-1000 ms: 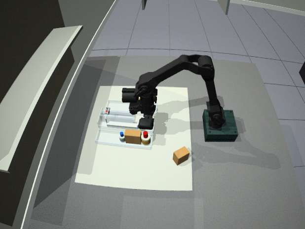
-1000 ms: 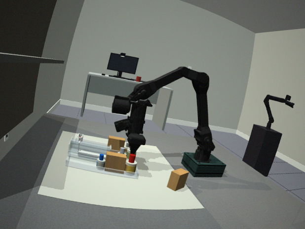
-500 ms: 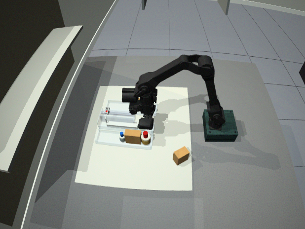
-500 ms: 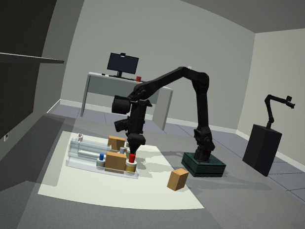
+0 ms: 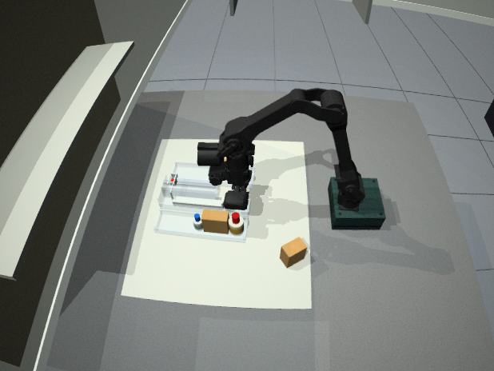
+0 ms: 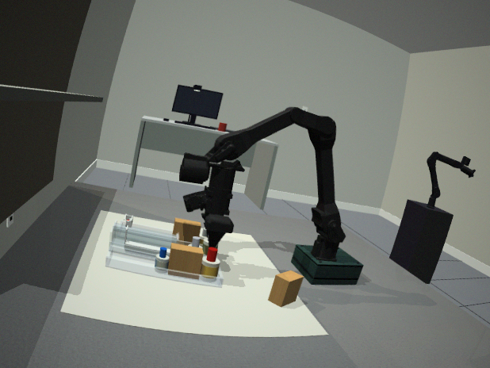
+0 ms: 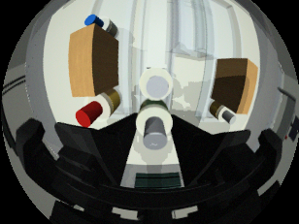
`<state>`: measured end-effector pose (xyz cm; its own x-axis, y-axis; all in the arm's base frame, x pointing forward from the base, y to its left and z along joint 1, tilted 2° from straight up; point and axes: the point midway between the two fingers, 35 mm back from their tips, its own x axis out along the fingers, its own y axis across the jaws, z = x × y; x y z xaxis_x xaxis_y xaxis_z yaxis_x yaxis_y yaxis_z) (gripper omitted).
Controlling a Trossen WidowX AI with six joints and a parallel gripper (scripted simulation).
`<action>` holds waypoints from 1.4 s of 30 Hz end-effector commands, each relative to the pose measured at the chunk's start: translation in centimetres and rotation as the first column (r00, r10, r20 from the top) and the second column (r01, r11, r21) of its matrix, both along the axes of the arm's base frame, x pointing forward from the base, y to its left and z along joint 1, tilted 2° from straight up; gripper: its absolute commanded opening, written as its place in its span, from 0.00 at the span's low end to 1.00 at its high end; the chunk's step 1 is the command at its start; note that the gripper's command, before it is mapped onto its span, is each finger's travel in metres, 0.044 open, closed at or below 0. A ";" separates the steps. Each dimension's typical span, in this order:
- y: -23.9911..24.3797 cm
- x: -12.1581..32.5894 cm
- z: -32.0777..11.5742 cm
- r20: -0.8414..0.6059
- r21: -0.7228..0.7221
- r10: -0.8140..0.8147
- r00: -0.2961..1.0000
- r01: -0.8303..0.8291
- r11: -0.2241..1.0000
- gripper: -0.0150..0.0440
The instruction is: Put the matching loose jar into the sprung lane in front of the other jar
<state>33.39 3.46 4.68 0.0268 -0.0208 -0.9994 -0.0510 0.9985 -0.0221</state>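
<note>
My gripper (image 6: 214, 243) (image 7: 153, 117) is shut on a jar (image 7: 154, 126) with a grey cap, white shoulder and green band. The held jar looks upright. Directly behind it stands a matching grey-capped jar (image 6: 196, 240) (image 7: 157, 87), seen from above in the wrist view. Both are in line with the clear sprung lane (image 5: 196, 203); they look close together, but contact cannot be made out. A pale pusher part with a red mark (image 5: 173, 181) (image 6: 128, 220) is at the lane's back. The held jar's base and the low front stop are hidden.
The near side lane holds a blue-capped jar (image 5: 197, 221) (image 6: 162, 261), a brown box (image 5: 215, 221) (image 6: 185, 261) and a red-capped jar (image 5: 236, 224) (image 6: 210, 265). Beyond are another box (image 7: 233, 83) and small grey-capped jar (image 7: 223, 112). A loose box (image 5: 293, 252) (image 6: 285, 289) stands front right.
</note>
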 end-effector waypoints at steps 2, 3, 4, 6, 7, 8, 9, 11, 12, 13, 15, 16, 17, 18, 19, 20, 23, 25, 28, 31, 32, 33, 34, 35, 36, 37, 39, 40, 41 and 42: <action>0.0 0.7 0.3 0.026 -0.001 0.005 1.000 -0.005 1.000 0.25; 0.0 0.7 0.3 0.026 -0.001 0.005 1.000 -0.005 1.000 0.25; 0.0 0.7 0.3 0.026 -0.001 0.005 1.000 -0.005 1.000 0.25; 0.0 0.7 0.3 0.026 -0.001 0.005 1.000 -0.005 1.000 0.25; 0.0 0.7 0.3 0.026 -0.001 0.005 1.000 -0.005 1.000 0.25; 0.0 0.7 0.3 0.026 -0.001 0.005 1.000 -0.005 1.000 0.25; 0.0 0.7 0.3 0.026 -0.001 0.005 1.000 -0.005 1.000 0.25; 0.0 0.7 0.3 0.026 -0.001 0.005 1.000 -0.005 1.000 0.25; 0.0 0.7 0.3 0.026 -0.001 0.005 1.000 -0.005 1.000 0.25; 0.0 0.8 0.3 0.026 -0.001 0.005 1.000 -0.005 1.000 0.25; 0.0 0.8 0.3 0.026 -0.001 0.005 1.000 -0.005 1.000 0.25; 0.0 0.8 0.3 0.026 -0.001 0.005 1.000 -0.005 1.000 0.25; 0.0 0.8 0.3 0.026 -0.001 0.005 1.000 -0.005 1.000 0.25; 0.0 0.8 0.3 0.026 -0.001 0.005 1.000 -0.005 1.000 0.25; 0.0 0.8 0.3 0.026 -0.001 0.005 1.000 -0.005 1.000 0.25; 0.0 0.8 0.3 0.026 -0.001 0.005 1.000 -0.005 1.000 0.25; 0.0 0.9 0.3 0.026 -0.001 0.005 1.000 -0.005 1.000 0.25; 0.0 0.9 0.3 0.026 -0.001 0.005 1.000 -0.005 1.000 0.25; 0.0 1.0 0.3 0.026 -0.001 0.005 1.000 -0.005 1.000 0.25; 0.0 1.0 0.3 0.026 -0.001 0.005 1.000 -0.005 1.000 0.25; 0.0 1.0 0.3 0.026 -0.001 0.005 1.000 -0.005 1.000 0.25; 0.0 1.0 0.3 0.026 -0.001 0.005 1.000 -0.005 1.000 0.25; 0.0 1.0 0.3 0.026 -0.001 0.005 1.000 -0.005 1.000 0.25; 0.0 1.0 0.3 0.026 -0.001 0.005 1.000 -0.005 1.000 0.25; 0.0 1.0 0.3 0.026 -0.001 0.005 1.000 -0.005 1.000 0.25; 0.0 1.1 0.3 0.026 -0.001 0.005 1.000 -0.005 1.000 0.25; 0.0 1.1 0.2 0.026 -0.001 0.005 1.000 -0.005 1.000 0.25; 0.0 1.1 0.2 0.026 -0.001 0.005 1.000 -0.005 1.000 0.25; 0.0 1.1 0.2 0.026 -0.001 0.005 1.000 -0.005 1.000 0.25; 0.0 1.1 0.1 0.026 -0.001 0.005 1.000 -0.005 1.000 0.25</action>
<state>33.81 3.48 4.65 0.0282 -0.0207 -0.9994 -0.0506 0.9985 -0.0221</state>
